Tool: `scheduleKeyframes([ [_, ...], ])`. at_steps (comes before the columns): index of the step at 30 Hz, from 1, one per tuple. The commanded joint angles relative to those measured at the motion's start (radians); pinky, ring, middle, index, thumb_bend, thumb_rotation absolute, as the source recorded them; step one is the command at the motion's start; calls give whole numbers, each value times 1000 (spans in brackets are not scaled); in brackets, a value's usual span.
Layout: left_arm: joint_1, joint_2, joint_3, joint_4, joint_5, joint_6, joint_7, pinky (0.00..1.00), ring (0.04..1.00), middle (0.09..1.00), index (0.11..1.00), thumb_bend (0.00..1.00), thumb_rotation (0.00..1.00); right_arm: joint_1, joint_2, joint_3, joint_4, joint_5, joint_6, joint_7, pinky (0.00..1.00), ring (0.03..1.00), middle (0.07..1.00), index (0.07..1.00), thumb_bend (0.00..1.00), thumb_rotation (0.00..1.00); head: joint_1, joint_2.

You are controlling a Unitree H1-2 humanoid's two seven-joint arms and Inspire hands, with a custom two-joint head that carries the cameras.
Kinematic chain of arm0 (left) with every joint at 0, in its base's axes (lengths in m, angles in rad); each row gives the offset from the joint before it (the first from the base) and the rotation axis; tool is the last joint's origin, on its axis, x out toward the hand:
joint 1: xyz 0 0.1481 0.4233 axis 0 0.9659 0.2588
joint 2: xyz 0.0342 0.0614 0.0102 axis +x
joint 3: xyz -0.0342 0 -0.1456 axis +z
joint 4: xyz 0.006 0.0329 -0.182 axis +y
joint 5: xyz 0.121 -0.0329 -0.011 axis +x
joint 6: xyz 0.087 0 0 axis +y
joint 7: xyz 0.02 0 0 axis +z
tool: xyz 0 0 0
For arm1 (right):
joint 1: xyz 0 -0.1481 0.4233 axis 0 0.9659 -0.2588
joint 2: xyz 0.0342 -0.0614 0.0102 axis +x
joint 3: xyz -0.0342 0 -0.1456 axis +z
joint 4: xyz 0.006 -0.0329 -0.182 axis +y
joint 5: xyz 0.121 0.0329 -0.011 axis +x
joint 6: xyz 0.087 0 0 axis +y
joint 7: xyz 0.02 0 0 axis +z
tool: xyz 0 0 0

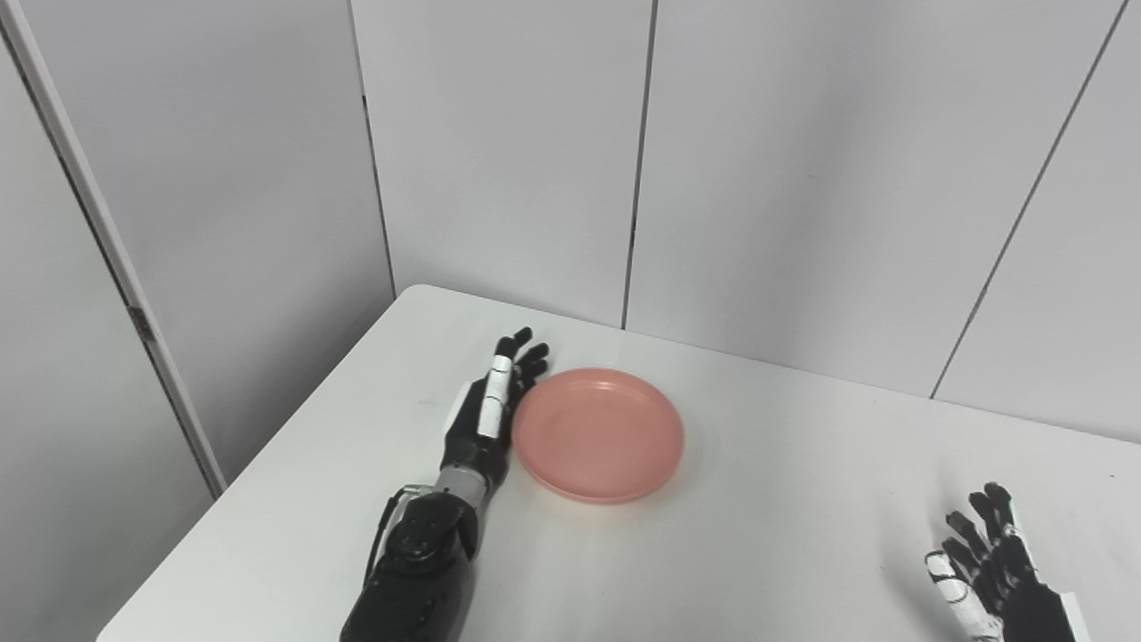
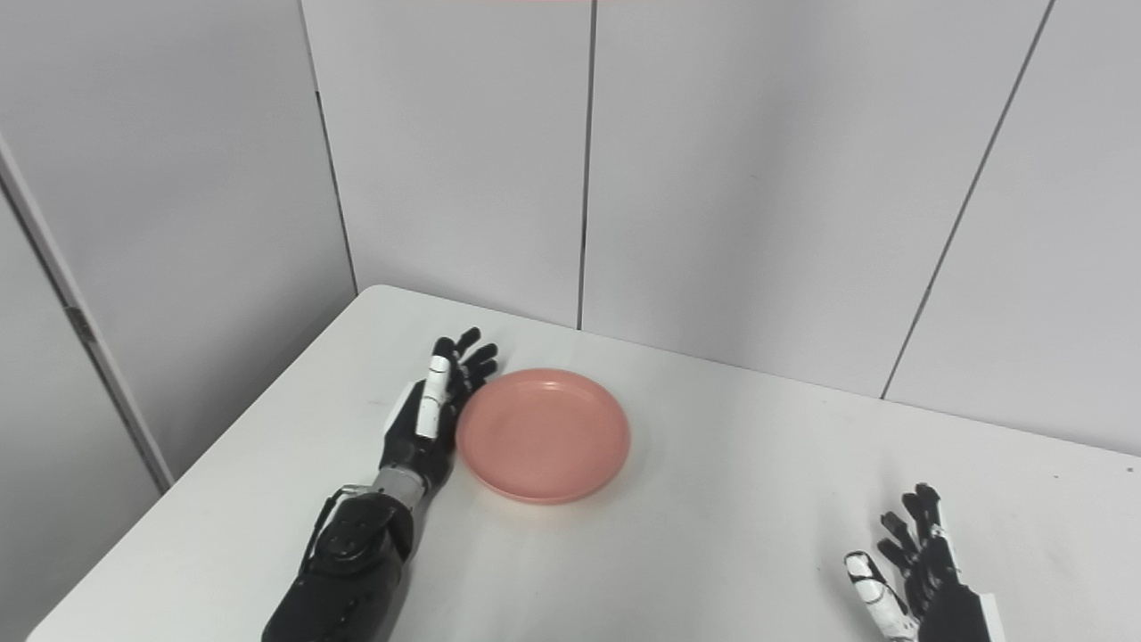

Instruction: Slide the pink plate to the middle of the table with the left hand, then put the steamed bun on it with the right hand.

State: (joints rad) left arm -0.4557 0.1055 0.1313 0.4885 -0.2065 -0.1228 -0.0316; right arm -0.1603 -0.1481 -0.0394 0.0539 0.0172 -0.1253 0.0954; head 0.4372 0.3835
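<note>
The pink plate (image 1: 598, 433) lies flat and bare on the white table (image 1: 767, 535), left of its middle. My left hand (image 1: 488, 412) stands on edge beside the plate's left rim, fingers straight and apart, its palm side touching or nearly touching that rim. It holds nothing. My right hand (image 1: 985, 571) rests at the lower right near the table's front, open, fingers spread upward and nothing in it. No steamed bun shows in either view.
Grey wall panels (image 1: 758, 160) stand right behind the table's far edge. The table's rounded far-left corner (image 1: 419, 292) is close behind the left hand, and its left edge runs diagonally down to the picture's bottom.
</note>
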Motion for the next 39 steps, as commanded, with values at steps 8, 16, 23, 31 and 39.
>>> scheduleKeyframes([
  [8,46,-102,-52,-73,49,-5,15,952,928,921,936,750,969,3,-4,7,-50,-12,38,-3,961,934,973,1000,276,535,-46,23],
  [16,121,-141,-130,-145,114,-21,13,1000,976,965,1000,707,1000,0,-9,14,-22,-51,-8,-13,919,907,956,1000,329,509,-179,68],
  [23,163,-143,-157,-206,116,-4,-23,1000,993,991,1000,695,1000,-4,7,30,15,-112,-45,-40,848,871,933,989,452,626,-322,115],
  [31,194,-126,-186,-279,126,9,-60,1000,1000,995,1000,644,1000,-4,50,51,-17,-164,7,-81,837,873,926,987,489,663,-475,168],
  [39,204,-89,-167,-332,80,62,-105,1000,1000,998,1000,633,1000,-19,94,78,-51,-223,55,-111,862,876,929,985,507,702,-596,219],
])
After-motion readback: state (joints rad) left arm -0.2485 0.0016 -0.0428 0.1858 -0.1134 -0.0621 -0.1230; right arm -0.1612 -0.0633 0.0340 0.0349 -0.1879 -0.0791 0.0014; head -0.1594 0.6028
